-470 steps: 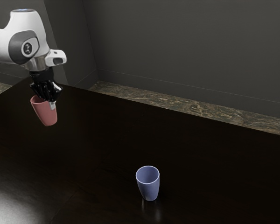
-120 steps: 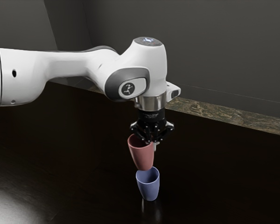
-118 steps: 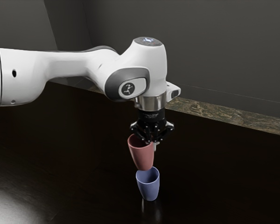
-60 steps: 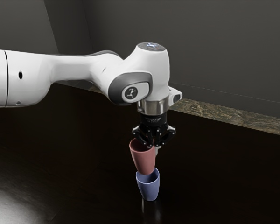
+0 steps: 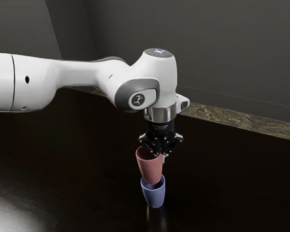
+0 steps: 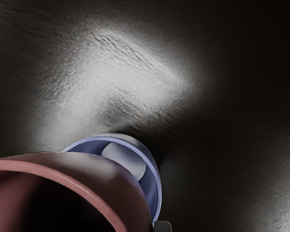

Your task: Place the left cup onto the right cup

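A pink cup (image 5: 149,166) hangs slightly tilted from my gripper (image 5: 159,152), which is shut on its rim. Its base dips into the mouth of the blue cup (image 5: 153,193), which stands upright on the dark table (image 5: 63,193). In the wrist view the pink cup (image 6: 63,188) looms large and blurred just under my hand, covering part of the blue cup (image 6: 150,169), whose rim and pale inner floor show beside it.
A dark wooden tabletop stretches all around the cups. A marbled ledge (image 5: 232,118) runs along the table's far edge below a dark wall. My white arm (image 5: 63,87) reaches in from the exterior view's left.
My hand has lowered and shifted slightly toward the exterior view's right with the pink cup. The cup's base went from just above the blue cup's rim to inside its mouth.
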{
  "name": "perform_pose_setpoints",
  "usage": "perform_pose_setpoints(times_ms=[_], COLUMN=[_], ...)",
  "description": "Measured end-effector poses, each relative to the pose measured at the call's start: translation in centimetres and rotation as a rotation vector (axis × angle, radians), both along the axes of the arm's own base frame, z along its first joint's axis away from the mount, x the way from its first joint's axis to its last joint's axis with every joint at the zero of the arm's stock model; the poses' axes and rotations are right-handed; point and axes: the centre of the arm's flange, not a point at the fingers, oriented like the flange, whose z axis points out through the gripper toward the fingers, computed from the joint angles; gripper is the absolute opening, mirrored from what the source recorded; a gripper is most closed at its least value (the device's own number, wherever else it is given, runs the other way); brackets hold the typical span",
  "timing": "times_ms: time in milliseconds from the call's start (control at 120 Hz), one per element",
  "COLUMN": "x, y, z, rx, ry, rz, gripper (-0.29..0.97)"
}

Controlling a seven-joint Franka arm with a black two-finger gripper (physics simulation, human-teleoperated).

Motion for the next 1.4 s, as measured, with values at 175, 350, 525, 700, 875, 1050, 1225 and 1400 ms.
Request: perform_pose_setpoints(times_ms=[175, 350, 525, 700, 875, 1050, 1225, 1400], x=[0.2, 0.2, 0.4, 0.6, 0.7, 0.9, 0.8, 0.9], y=[0.1, 0.2, 0.2, 0.1, 0.1, 0.2, 0.1, 0.0], z=[-0.3, -0.6, -1.0, -1.3, -1.9, -2.0, -2.0, -1.9], rx=[-0.002, -0.001, -0.003, -0.009, -0.013, -0.016, -0.017, -0.019], ry=[0.002, 0.005, 0.008, 0.003, 0.005, 0.003, -0.014, -0.023], rz=[0.003, 0.004, 0.007, 0.007, 0.007, 0.006, -0.008, -0.016], gripper=[-0.10, -0.10, -0.10, -0.10, -0.10, -0.07, 0.31, 0.52])
